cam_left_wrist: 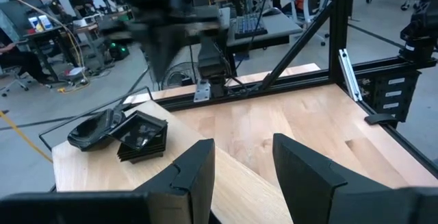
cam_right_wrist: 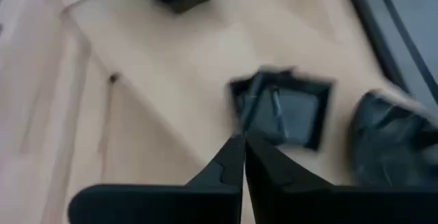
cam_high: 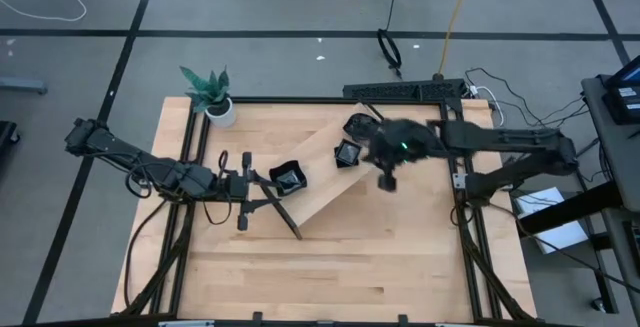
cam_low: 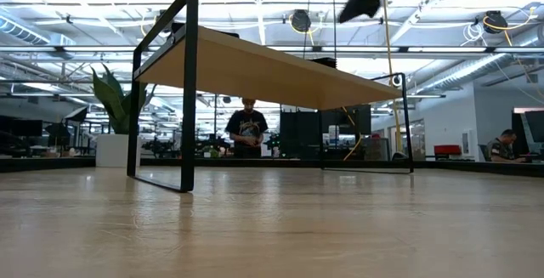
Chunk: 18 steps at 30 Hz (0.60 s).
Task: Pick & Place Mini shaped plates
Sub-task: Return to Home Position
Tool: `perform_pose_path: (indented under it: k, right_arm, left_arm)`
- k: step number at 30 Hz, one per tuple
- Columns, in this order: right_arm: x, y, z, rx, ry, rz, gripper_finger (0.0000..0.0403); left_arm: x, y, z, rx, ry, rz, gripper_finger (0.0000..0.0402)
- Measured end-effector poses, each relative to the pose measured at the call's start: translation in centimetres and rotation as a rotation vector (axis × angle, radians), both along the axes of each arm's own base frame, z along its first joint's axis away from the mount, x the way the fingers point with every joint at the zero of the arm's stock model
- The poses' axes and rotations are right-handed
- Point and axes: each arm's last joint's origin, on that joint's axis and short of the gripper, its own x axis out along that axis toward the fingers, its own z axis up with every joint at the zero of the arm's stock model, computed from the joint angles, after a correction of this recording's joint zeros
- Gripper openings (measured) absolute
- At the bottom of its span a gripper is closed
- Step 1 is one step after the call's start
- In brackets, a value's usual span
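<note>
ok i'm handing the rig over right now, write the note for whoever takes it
Left gripper: open, empty, by the wooden shelf's left end.
Right gripper: shut, empty, over the shelf near the square stack.
Plates: three stacks on the shelf, the square stack, a rounded stack beside it, and a third stack at the other end.
Done: no loose plates show on the table.
Left: probably only bringing both arms home.

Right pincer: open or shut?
Shut and empty: in its wrist view the right pincer shows both tips touching, nothing between them, with the square plate stack ahead.
</note>
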Motion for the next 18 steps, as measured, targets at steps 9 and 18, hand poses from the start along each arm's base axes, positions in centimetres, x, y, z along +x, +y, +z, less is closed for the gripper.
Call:
perform_pose_path:
  k: [9,18]
  right_arm:
    - [-7.5,3.1,-5.9,0.062,-0.323,0.079,0.0001]
    - [-13.0,3.8,-12.0,0.045,-0.553,0.171,0.0000]
  left_arm:
    - [0.0,0.0,0.0,0.000,0.000,-0.004,0.0152]
    - [0.0,0.0,0.1,0.015,-0.007,-0.006,0.0152]
